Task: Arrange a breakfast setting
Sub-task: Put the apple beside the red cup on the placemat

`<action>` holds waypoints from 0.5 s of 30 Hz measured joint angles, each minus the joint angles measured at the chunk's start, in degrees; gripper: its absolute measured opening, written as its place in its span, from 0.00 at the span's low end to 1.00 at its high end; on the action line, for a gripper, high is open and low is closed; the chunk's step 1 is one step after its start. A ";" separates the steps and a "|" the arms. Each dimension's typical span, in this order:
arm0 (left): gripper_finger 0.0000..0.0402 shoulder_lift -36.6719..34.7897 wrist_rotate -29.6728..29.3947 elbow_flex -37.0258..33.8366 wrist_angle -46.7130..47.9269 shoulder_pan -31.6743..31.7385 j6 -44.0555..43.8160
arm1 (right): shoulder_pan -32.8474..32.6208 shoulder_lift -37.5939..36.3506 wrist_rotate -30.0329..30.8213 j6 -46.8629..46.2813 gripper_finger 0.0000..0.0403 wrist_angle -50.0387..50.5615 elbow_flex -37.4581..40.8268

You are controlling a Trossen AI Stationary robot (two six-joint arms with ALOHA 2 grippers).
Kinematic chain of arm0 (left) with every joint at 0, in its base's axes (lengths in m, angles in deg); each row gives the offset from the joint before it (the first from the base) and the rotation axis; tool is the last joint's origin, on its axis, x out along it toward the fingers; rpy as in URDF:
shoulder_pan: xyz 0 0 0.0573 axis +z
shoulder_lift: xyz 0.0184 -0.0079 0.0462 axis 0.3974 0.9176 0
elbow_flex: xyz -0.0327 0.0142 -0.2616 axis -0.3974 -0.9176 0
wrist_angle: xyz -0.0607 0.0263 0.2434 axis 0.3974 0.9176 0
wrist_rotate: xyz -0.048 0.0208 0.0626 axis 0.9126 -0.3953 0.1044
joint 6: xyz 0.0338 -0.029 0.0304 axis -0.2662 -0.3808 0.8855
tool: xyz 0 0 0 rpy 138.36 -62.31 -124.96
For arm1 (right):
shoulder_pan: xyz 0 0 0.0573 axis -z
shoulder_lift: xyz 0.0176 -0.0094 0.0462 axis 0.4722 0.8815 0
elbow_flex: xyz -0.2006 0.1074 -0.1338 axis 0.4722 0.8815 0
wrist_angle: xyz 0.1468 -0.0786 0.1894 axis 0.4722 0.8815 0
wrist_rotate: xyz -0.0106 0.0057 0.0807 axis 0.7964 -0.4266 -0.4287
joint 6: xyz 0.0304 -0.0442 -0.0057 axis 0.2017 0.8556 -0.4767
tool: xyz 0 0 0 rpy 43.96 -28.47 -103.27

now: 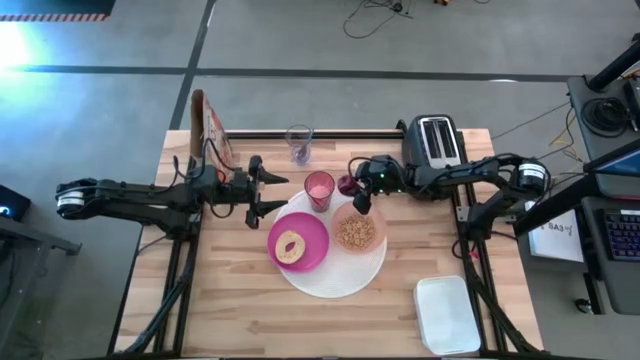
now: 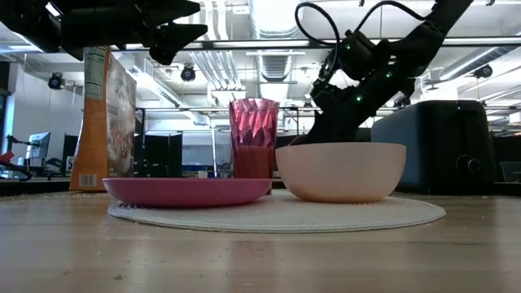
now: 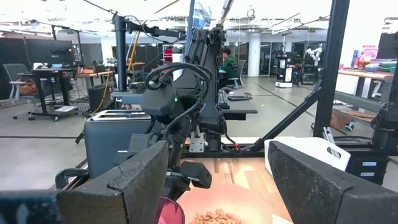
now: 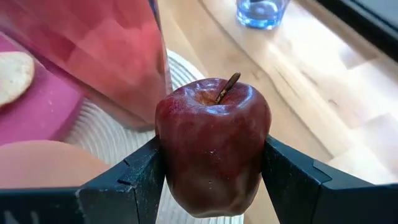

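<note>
So the dark red round apple with its brown stem (image 4: 213, 152) is clamped between the right gripper (image 1: 357, 199) fingers, hanging just past the rim of the big round white woven placemat-style plate (image 1: 330, 282), right beside the faceted pink plastic tumbler (image 1: 319, 188). Looks like most of the setting is done: the smaller magenta plate (image 1: 310, 232) sits on the white one with a bagel (image 1: 292, 246) on it, and the pale pink bowl (image 1: 358, 232), right under that gripper, holds cereal. The clear glass (image 1: 299, 143) stands well apart, looking empty. I'd guess the apple still needs setting down; no spoon that I can see. Left gripper (image 1: 268, 192) hovers spread open, holding nothing, across the tumbler from the right one.
</note>
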 joint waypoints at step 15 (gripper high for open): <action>0.65 0.00 0.00 0.00 -0.02 0.01 0.00 | -0.15 0.02 -4.36 -1.31 0.54 3.94 0.07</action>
